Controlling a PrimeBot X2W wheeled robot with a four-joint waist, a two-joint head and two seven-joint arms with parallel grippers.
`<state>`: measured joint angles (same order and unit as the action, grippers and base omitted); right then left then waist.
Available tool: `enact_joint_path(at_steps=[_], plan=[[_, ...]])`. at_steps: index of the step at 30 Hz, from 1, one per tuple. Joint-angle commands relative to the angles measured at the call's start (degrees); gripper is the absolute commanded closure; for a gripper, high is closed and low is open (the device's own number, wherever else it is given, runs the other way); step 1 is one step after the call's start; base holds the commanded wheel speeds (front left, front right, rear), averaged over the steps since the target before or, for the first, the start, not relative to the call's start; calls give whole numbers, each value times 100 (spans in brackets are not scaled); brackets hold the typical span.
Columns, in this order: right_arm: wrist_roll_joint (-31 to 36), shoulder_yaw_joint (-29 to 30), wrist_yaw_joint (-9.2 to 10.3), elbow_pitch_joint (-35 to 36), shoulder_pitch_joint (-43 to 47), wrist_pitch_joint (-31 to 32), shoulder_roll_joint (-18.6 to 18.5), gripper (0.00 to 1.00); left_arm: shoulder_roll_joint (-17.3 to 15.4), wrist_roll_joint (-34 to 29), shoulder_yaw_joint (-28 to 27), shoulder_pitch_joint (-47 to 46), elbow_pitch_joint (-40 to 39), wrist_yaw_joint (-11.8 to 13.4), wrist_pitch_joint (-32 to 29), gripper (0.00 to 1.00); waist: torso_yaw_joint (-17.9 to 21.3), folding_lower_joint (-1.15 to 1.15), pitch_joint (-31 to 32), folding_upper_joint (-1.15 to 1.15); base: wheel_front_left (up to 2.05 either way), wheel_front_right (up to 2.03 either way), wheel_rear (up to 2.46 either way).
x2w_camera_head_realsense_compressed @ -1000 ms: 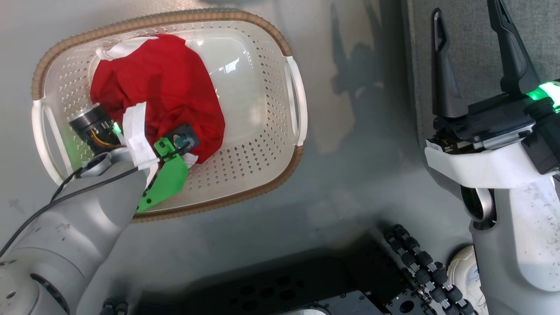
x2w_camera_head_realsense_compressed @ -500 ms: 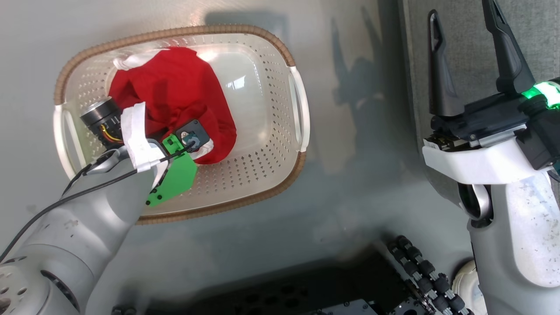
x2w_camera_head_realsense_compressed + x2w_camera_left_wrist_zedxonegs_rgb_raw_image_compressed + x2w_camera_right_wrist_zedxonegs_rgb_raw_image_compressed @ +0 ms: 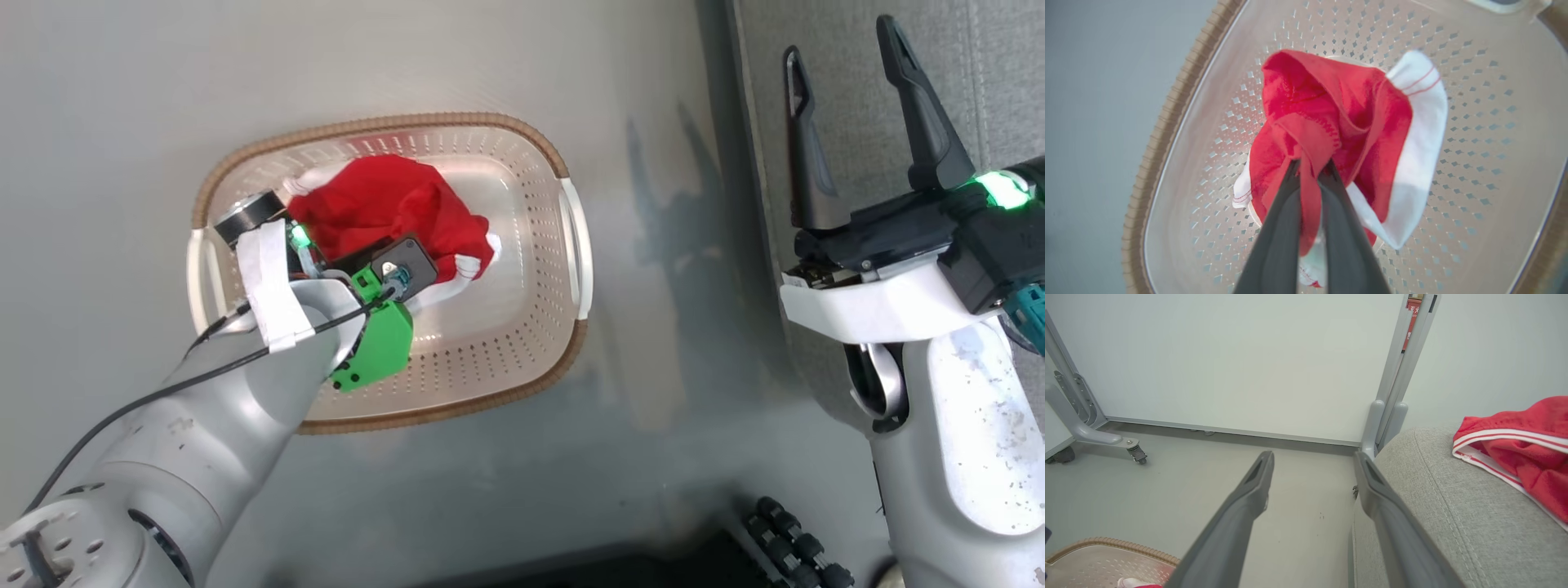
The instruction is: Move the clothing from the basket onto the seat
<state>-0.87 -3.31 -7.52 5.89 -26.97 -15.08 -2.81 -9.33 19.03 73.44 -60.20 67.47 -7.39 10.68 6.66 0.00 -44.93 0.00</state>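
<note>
Red clothing [image 3: 384, 204] is bunched into a peak in the basket [image 3: 522, 343], a fold clamped in the left pincer [image 3: 1311, 165]; right pincer [image 3: 838, 41] spread empty.

I have one red garment [image 3: 1331, 122] bunched into a peak inside the basket [image 3: 522, 359]; a fold of it is pinched tight in the left gripper [image 3: 1310, 165]; its white trim with thin red stripes hangs to one side; the basket is cream perforated plastic with a brown woven-look rim and white side handles, upright near the seat [image 3: 1433, 506]; that grey fabric cushion carries a second red garment [image 3: 1527, 449], crumpled, with white striped trim along its edge.
</note>
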Motion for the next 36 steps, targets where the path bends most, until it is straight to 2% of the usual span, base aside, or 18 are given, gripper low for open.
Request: enact_joint_path(at_steps=[1, 7, 10, 17, 25, 36], plan=[[40, 26, 6, -45, 98, -13, -15, 0, 40, 87, -4, 101, 20, -14, 95, 100, -245, 0, 471, 0, 0, 0, 0], [85, 87, 6, -250, 313, -13, -17, 0, 200, 312, -4, 307, -47, -14, 372, 100, -449, 0, 1088, 0, 0, 0, 0], [107, 118, 6, -346, 433, -13, -16, 0, 263, 685, -102, 424, -163, -14, 429, 100, -545, 0, 1375, 0, 0, 0, 0], [115, 199, 6, -601, 759, -14, -16, 0, 121, 1023, -378, 651, -788, -14, 457, 100, -721, 0, 2078, 0, 0, 0, 0], [38, 221, 6, -777, 1095, -13, -16, 0, -86, 885, -1134, 1115, -1651, 80, 459, 100, -788, 0, 2680, 0, 0, 0, 0], [-49, 217, 6, -900, 1462, -13, -16, 0, -119, 537, -2314, 1771, -2793, 113, 460, 100, -842, 0, 3339, 0, 0, 0, 0]])
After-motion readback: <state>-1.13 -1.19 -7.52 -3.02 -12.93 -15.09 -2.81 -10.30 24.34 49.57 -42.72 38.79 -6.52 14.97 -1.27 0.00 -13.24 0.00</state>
